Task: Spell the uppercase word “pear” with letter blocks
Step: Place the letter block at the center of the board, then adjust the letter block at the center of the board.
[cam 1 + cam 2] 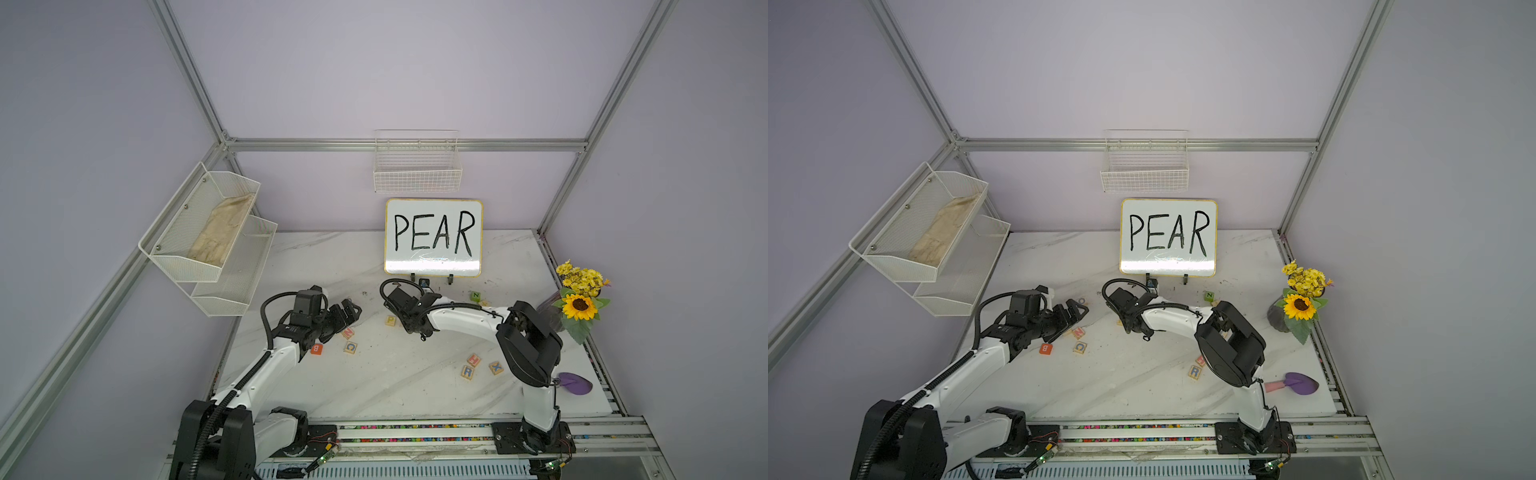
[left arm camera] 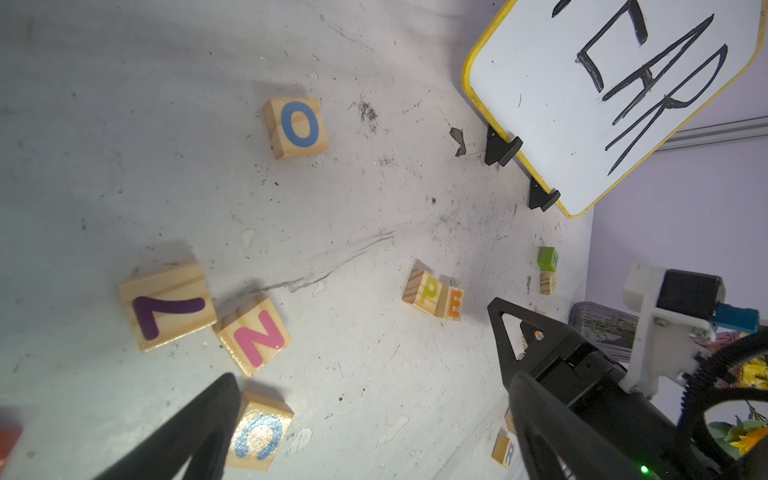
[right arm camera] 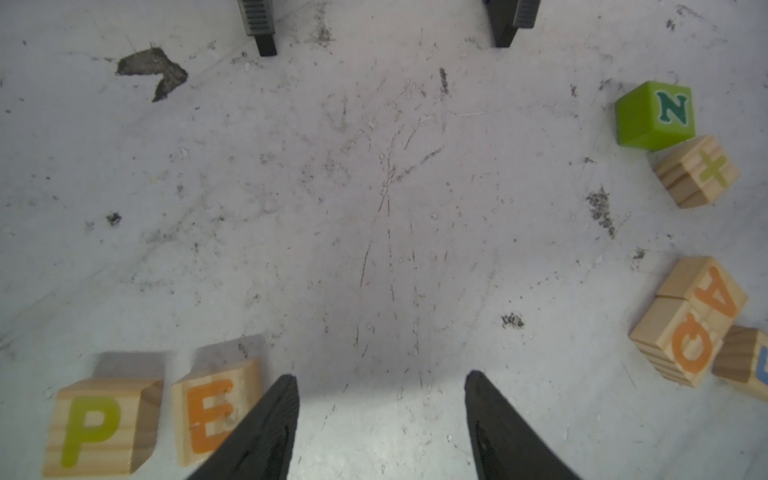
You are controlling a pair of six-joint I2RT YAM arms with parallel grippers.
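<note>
Blocks lie scattered over the table [image 1: 374,395], and the whiteboard [image 1: 433,237] at the back reads PEAR. In both top views the right gripper [image 1: 409,324] hangs low just beside the P block [image 1: 390,320]. The left gripper [image 1: 351,309] sits on its own side, near a pink N block [image 1: 347,333]. The R block [image 1: 467,372] lies well apart from P, toward the near edge, just beside an H block [image 1: 473,360].

Over to the left wrist: jaws spread wide, nothing gripped, a C block [image 2: 262,432] just beside one finger. Farther off, P and the E block [image 2: 454,304] stand side by side, touching or nearly so (E reads orange here).

Right wrist: jaws partly apart, only bare table between them, nothing held. P and E sit right beside one finger, which hides a corner of E. The A block [image 3: 712,297] lies well off on the other side, its letter turned the other way from P and E, touching a Q block [image 3: 688,347]. A green N cube [image 3: 652,114] sits farther along that side, nearer the whiteboard's stand.
</note>
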